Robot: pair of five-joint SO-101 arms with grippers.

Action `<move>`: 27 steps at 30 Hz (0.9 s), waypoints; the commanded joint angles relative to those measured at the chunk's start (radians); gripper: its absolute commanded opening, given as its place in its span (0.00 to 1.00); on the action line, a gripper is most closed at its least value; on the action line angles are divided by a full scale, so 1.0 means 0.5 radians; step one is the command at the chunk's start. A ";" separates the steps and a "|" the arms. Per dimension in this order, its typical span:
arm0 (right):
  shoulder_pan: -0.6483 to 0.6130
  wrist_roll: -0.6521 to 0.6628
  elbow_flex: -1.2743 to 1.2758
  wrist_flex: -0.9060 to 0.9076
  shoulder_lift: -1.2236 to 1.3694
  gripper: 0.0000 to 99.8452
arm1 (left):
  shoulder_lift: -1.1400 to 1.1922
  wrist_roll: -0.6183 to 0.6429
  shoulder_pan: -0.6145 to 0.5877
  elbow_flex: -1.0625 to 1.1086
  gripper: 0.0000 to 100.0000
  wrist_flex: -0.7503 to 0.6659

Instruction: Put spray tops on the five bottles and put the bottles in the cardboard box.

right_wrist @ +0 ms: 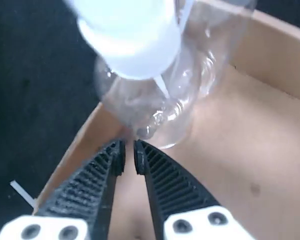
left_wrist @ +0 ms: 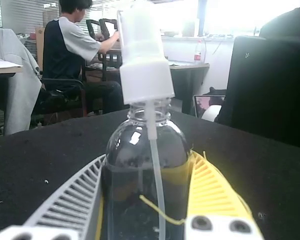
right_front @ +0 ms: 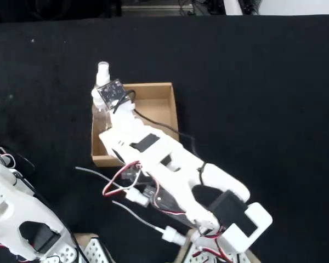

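In the left wrist view a clear bottle (left_wrist: pixel 132 150) stands upright between the grey and yellow fingers of my left gripper (left_wrist: pixel 147 160), which is shut on it. A white spray top (left_wrist: pixel 145 65) sits on its neck, its tube hanging inside. In the right wrist view my right gripper (right_wrist: pixel 128 151) is shut with nothing in it, low over the cardboard box (right_wrist: pixel 240 150), its tips right in front of a second bottle (right_wrist: pixel 160 95) with a spray top (right_wrist: pixel 125 35). From above, that bottle (right_front: pixel 101 104) stands in the box's (right_front: pixel 159 104) far left corner.
Two loose spray tops (right_front: pixel 136 197) (right_front: pixel 172 236) with long tubes lie on the black table near the right arm's base, beside red and white cables. The left arm (right_front: pixel 13 213) sits at the lower left edge. A person sits at a desk far behind.
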 commanded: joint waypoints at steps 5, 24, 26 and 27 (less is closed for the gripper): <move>0.043 -0.012 -0.115 -0.123 0.014 0.01 | -0.012 -0.006 -0.026 -0.069 0.03 -0.061; 0.046 0.003 0.180 0.193 -0.594 0.01 | 0.000 -0.009 -0.017 -0.054 0.03 -0.061; 0.046 0.003 0.269 0.215 -0.744 0.01 | 0.003 -0.006 -0.014 -0.035 0.03 -0.061; 0.046 0.003 0.318 0.215 -0.818 0.01 | 0.003 -0.003 -0.014 -0.011 0.03 -0.061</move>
